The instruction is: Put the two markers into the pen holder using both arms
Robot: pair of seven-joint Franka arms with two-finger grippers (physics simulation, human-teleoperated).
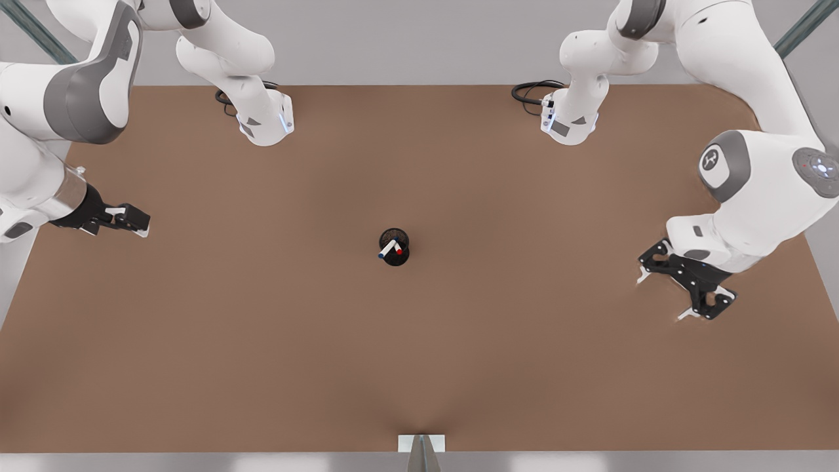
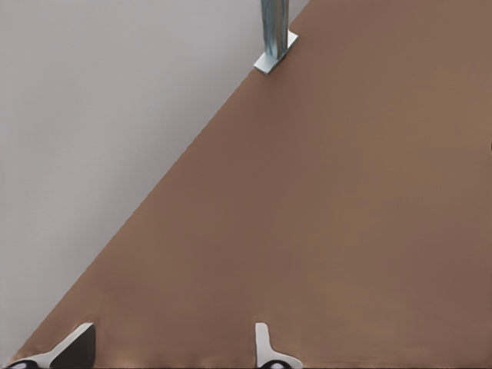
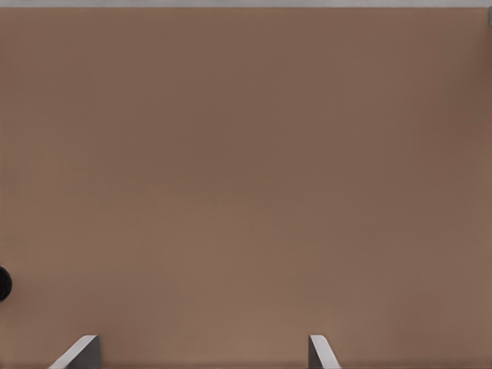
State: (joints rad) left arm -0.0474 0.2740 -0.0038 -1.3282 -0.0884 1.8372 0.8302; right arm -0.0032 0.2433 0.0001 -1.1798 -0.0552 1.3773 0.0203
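Note:
The black mesh pen holder (image 1: 401, 259) stands upright in the middle of the brown table. Both markers lean inside it: the blue-ended one (image 1: 386, 250) sticks out toward the front view's left, and the red-ended one (image 1: 398, 251) sits beside it. My left gripper (image 1: 663, 296) (image 2: 171, 346) hovers open and holding nothing, far off at the front view's right. Over at the front view's left edge, my right gripper (image 1: 134, 224) (image 3: 200, 352) is open too and holds nothing. A sliver of the holder (image 3: 3, 283) shows at the rim of the right wrist view.
A metal post on a white bracket (image 1: 421, 446) (image 2: 275, 46) stands at the near table edge. Black cables (image 1: 534, 92) lie by the arm bases at the far side. Bare brown tabletop (image 1: 419, 360) surrounds the holder.

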